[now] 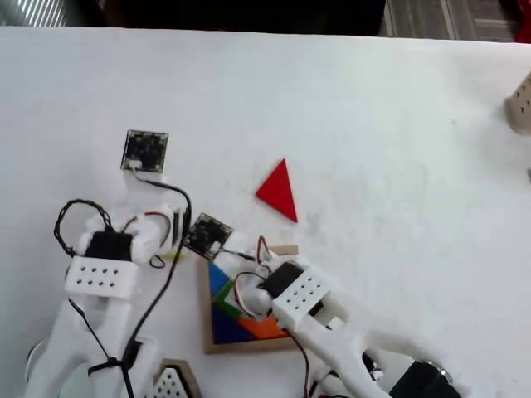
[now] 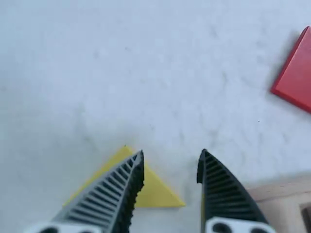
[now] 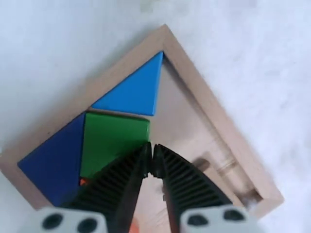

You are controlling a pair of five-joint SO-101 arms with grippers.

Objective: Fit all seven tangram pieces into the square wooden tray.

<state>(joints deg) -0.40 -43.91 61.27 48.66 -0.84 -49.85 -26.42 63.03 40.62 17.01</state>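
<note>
Left pincer (image 2: 170, 167): open wide, empty, hovering partly over yellow triangle (image 2: 158, 194), just left of tray (image 3: 214, 109). Right pincer (image 3: 151, 154): closed, empty, above tray. Advice: centre jaws astride triangle before closing

Table (image 1: 373, 99): white. Red triangle (image 1: 278, 191), yellow triangle (image 2: 158, 191), both plain. Tray (image 3: 204, 94): pale wood. In it 4 colours: light blue triangle (image 3: 133, 90), green piece (image 3: 114, 138), dark blue triangle (image 3: 53, 155), orange piece (image 1: 267, 327). Left gripper (image 2: 172, 152), right gripper (image 3: 151, 145): black, ribbed.
</note>
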